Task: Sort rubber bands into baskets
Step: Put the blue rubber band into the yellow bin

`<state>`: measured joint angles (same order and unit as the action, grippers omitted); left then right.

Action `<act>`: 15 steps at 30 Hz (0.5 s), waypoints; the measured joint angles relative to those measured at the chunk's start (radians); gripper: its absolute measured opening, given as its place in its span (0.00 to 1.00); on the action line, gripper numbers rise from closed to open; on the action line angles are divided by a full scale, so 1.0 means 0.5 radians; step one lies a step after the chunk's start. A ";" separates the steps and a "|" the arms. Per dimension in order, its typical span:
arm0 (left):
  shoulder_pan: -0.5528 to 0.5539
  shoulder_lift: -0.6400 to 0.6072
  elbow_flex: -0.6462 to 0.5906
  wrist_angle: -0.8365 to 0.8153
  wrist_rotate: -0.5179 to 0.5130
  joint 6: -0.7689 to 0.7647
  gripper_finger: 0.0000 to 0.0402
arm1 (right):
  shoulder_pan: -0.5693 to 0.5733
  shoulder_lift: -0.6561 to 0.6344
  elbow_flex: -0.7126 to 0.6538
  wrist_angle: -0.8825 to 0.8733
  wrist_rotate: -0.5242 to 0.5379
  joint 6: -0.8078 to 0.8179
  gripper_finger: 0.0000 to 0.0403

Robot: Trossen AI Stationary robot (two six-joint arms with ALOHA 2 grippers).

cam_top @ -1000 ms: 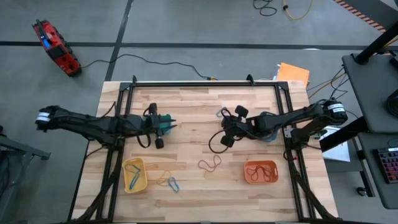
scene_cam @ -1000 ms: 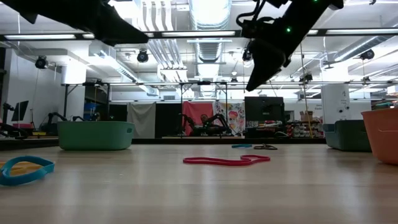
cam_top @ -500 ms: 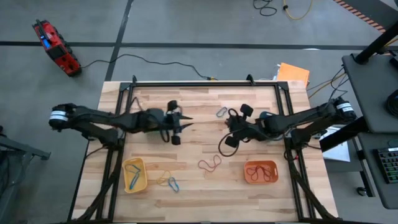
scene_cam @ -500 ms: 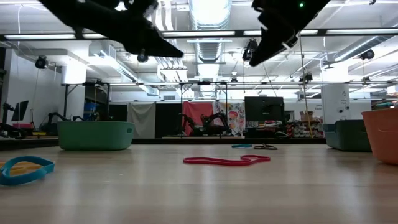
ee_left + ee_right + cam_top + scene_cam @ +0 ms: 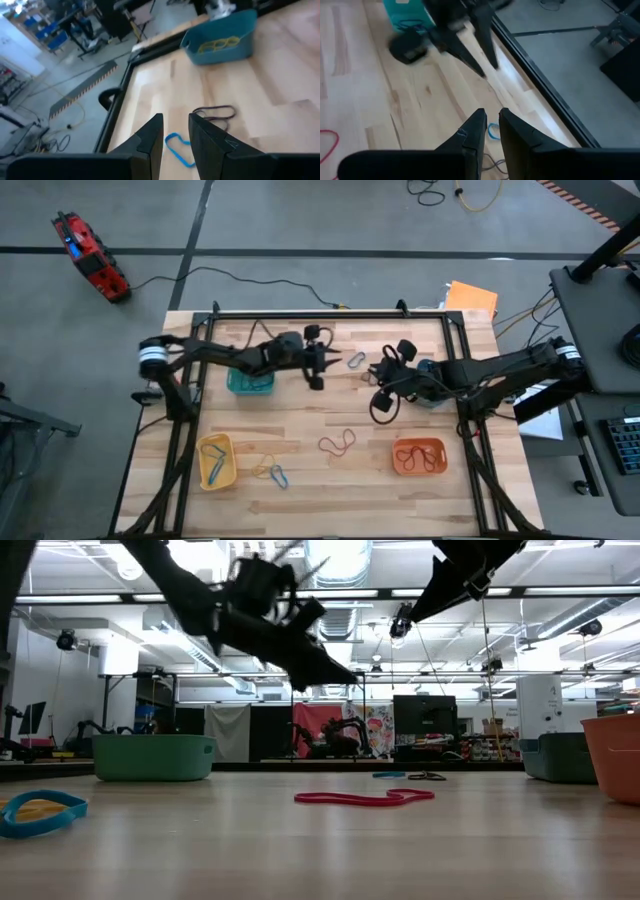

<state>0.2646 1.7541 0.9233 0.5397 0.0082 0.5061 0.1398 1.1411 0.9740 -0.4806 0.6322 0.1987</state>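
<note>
Table (image 5: pixel 300 420), high view, items as they lie.

- Left gripper (image 5: pixel 333 361): upper centre, pointing right. Fingers (image 5: pixel 150 137) parted a little, nothing between them.
- Right gripper (image 5: pixel 492 114): right of centre, pointing left toward the other. Fingers (image 5: pixel 472 132) stand a narrow slit apart, empty.
- Blue band (image 5: pixel 356 361): flat on the wood between the two grippers. Long axis slants from lower left to upper right.
- Dark band (image 5: pixel 215 112): just beside the blue one, a flattened loop.
- Red band (image 5: pixel 337 443): lower centre, a wavy loop. Long axis runs left to right, its right end slightly higher.
- Yellow band (image 5: pixel 264 471) and a second blue band (image 5: pixel 280 477): lower left, touching or overlapping. The second blue band slants from upper left to lower right.
- Yellow basket (image 5: pixel 229 458): lower left, long axis up and down the frame, a blue band inside.
- Orange basket (image 5: pixel 418 470): lower right, long axis left to right, red-brown bands inside.
- Teal basket (image 5: pixel 250 384): upper left, under the left arm.
- Blue basket (image 5: pixel 220 52): beneath the right arm, a yellow band inside.
</note>
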 joint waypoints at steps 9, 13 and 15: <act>0.041 0.343 0.274 -0.043 0.076 -0.064 0.19 | -0.001 -0.014 -0.069 -0.001 -0.001 0.021 0.12; 0.072 0.450 0.401 -0.239 0.074 -0.149 0.19 | -0.001 -0.014 -0.088 -0.001 -0.003 0.055 0.12; 0.084 0.518 0.495 -0.384 0.074 -0.230 0.19 | -0.001 -0.014 -0.088 -0.001 -0.002 0.068 0.12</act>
<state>0.3067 2.0133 1.1707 0.3476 0.0453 0.3910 0.1394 1.1343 0.9298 -0.4808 0.6312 0.2325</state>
